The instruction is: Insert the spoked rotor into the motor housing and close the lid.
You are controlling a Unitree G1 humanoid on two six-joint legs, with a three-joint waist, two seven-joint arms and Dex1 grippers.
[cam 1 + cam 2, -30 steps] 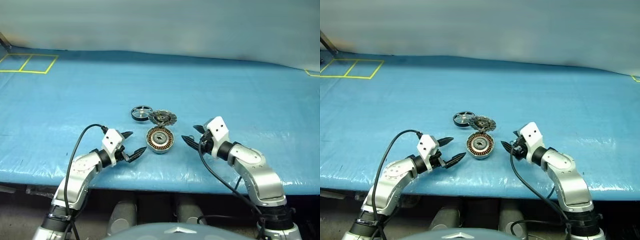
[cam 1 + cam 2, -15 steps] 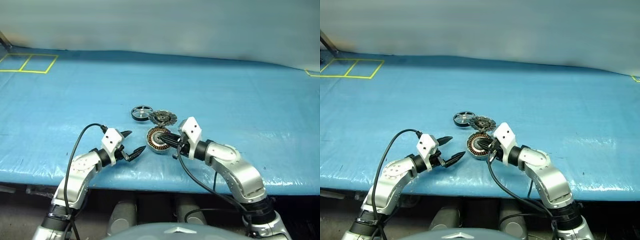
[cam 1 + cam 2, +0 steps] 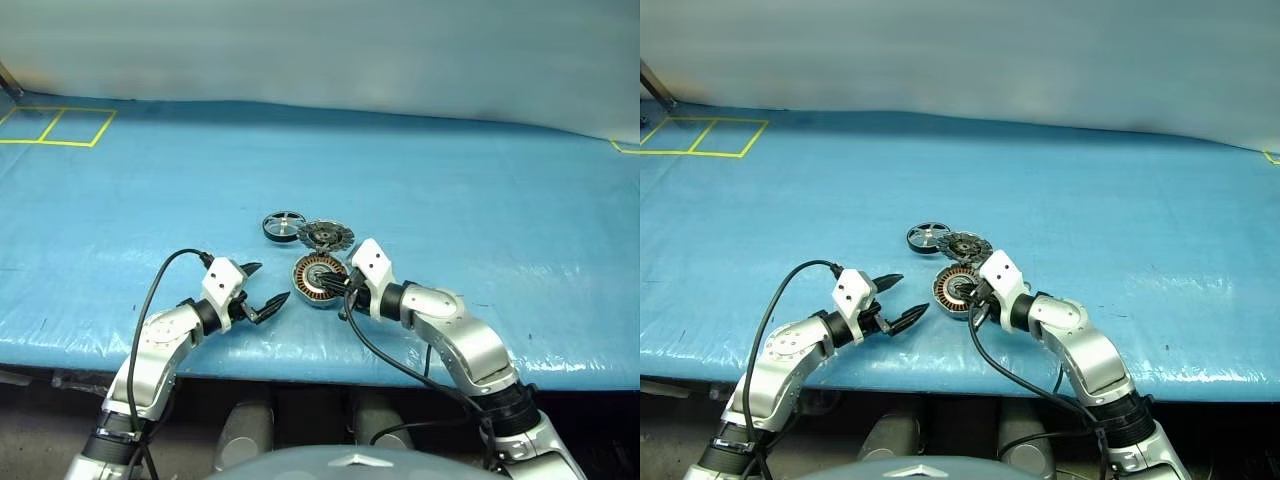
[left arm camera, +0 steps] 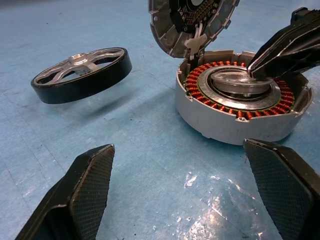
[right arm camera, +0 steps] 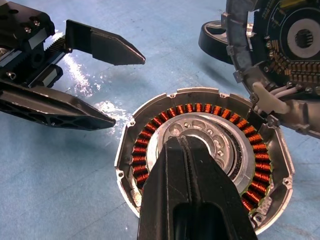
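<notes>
The right tool (image 3: 343,284) has swung across from the open table, its fingers now pressed together, the tip sitting over the silver hub of the motor housing (image 5: 205,152), so it looks set to steady the cup, not fetch. The left tool (image 3: 266,293) waits just beside it, fingers wide apart and empty. The spoked rotor (image 4: 82,72) lies beyond the housing by the raised lid (image 4: 192,22), not yet inserted, on a wrinkled blue sheet (image 3: 480,190) before a pale wall (image 3: 350,50)

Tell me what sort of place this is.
Probably a robot test bench or lab, not a factory line: a table under blue sheeting with yellow tape squares, and loose motor parts laid out, an open motor housing, its lid and a spoked rotor.
</notes>
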